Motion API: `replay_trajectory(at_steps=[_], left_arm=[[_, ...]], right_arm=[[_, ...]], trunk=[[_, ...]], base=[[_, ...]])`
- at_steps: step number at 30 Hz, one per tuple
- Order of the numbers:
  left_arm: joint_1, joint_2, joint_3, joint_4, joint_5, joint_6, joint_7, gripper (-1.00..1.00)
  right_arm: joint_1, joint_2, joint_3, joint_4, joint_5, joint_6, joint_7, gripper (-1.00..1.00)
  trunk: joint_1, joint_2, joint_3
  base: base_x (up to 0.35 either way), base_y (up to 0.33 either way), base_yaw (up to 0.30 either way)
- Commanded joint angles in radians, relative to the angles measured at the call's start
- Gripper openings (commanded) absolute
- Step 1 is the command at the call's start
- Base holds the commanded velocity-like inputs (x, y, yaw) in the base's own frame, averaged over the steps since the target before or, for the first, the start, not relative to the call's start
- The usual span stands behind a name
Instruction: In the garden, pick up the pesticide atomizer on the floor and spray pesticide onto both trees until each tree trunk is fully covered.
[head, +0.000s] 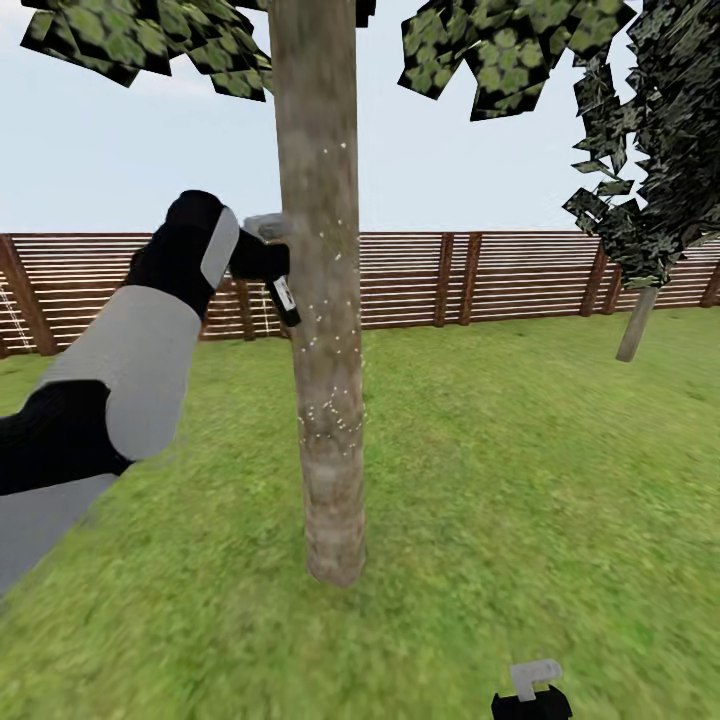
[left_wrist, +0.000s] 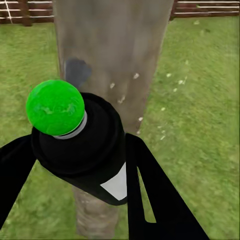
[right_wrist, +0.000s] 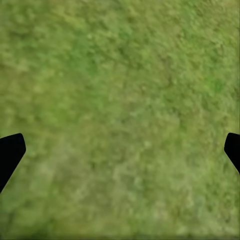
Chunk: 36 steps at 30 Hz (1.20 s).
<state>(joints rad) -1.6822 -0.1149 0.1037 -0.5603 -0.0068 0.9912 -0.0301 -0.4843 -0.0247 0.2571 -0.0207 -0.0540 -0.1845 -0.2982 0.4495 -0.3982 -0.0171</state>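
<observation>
Left hand (head: 262, 262) grips dark white-labelled atomizer bottle (head: 282, 297) against mottled grey-brown trunk (head: 322, 330), close for spray coverage; right hand (right_wrist: 120, 155) open over grass.

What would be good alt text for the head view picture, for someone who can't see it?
The left gripper holds the atomizer up against a tree trunk dotted with white specks. The trunk stands in a green lawn with a brown slat fence behind, a second tree leaning at the far right, and the right gripper low at the bottom edge.
</observation>
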Motion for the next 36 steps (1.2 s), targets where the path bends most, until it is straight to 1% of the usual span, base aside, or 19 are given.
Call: replay_trajectory(at_steps=[1,4,6,9,14,17,19,20,21,24,26,31,33,34,36], left_arm=[[-0.031,0.007,0.007,0.019,0.005,0.004,-0.002,-1.00],[-0.107,0.027,0.007,0.075,0.005,0.003,-0.001,-1.00],[-0.165,0.031,0.007,0.090,0.005,0.003,-0.001,-1.00],[-0.221,0.033,0.007,0.096,0.005,0.004,-0.001,-1.00],[-0.270,0.034,0.007,0.101,0.004,0.004,-0.001,-1.00],[-0.311,0.034,0.008,0.158,0.005,0.003,0.001,-1.00],[-0.317,0.034,0.009,0.190,0.004,0.003,0.001,-1.00],[-0.319,0.037,0.010,0.230,0.004,0.001,0.002,-1.00],[-0.320,0.041,0.012,0.249,0.004,0.001,0.003,-1.00],[-0.321,0.065,0.023,0.284,0.004,-0.001,0.006,-1.00],[-0.321,0.077,0.027,0.367,0.004,-0.006,0.009,-1.00],[-0.321,0.087,0.028,0.472,0.004,-0.018,0.010,-1.00],[-0.321,0.087,0.028,0.500,0.004,-0.044,0.010,-1.00],[-0.321,0.086,0.028,0.514,0.004,-0.069,0.010,-1.00],[-0.317,0.085,0.028,0.525,0.004,-0.089,0.008,-1.00]], right_arm=[[-0.001,0.000,0.007,0.001,-0.006,-0.003,-0.002,1.00],[-0.001,0.000,0.007,0.001,-0.006,-0.003,-0.002,1.00],[-0.001,0.000,0.007,0.001,-0.006,-0.003,-0.002,1.00],[-0.001,0.001,0.007,0.001,-0.006,-0.003,-0.002,1.00],[-0.001,0.002,0.007,0.001,-0.006,-0.003,-0.002,1.00],[-0.001,0.002,0.007,0.001,-0.006,-0.003,-0.002,1.00],[0.000,0.002,0.007,0.001,-0.006,-0.003,-0.002,1.00],[0.000,0.002,0.007,0.001,-0.006,-0.003,-0.002,1.00],[0.000,0.002,0.007,0.001,-0.006,-0.003,-0.002,1.00],[-0.001,0.002,0.007,0.001,-0.006,-0.003,-0.002,1.00],[-0.001,0.002,0.007,0.001,-0.006,-0.003,-0.002,1.00],[-0.001,0.002,0.007,0.001,-0.006,-0.003,-0.002,1.00],[0.000,0.002,0.007,0.001,-0.006,-0.003,-0.002,1.00],[0.000,0.002,0.007,0.001,-0.006,-0.003,-0.002,1.00],[-0.001,0.002,0.007,0.001,-0.006,-0.003,-0.002,1.00]], trunk=[[0.001,-0.002,-0.002],[0.001,-0.002,-0.002],[0.001,-0.002,-0.002],[0.001,-0.002,-0.002],[0.001,-0.002,-0.002],[0.001,-0.002,-0.002],[0.001,-0.002,-0.002],[0.001,-0.002,-0.002],[0.001,-0.002,-0.002],[0.001,-0.002,-0.002],[0.001,-0.002,-0.002],[0.001,-0.002,-0.002],[0.001,-0.002,-0.002],[0.001,-0.002,-0.002],[0.001,-0.002,-0.002]], base=[[0.000,0.000,0.000],[0.000,0.000,0.000],[0.000,0.000,0.000],[0.000,0.000,0.000],[0.000,0.000,0.000],[0.000,0.000,0.000],[0.000,0.000,0.000],[0.000,0.000,0.000],[0.000,0.000,0.000],[0.000,0.000,0.000],[0.000,0.000,0.000],[0.000,0.000,0.000],[0.000,0.000,0.000],[0.000,0.000,0.000],[0.000,0.000,0.000]])
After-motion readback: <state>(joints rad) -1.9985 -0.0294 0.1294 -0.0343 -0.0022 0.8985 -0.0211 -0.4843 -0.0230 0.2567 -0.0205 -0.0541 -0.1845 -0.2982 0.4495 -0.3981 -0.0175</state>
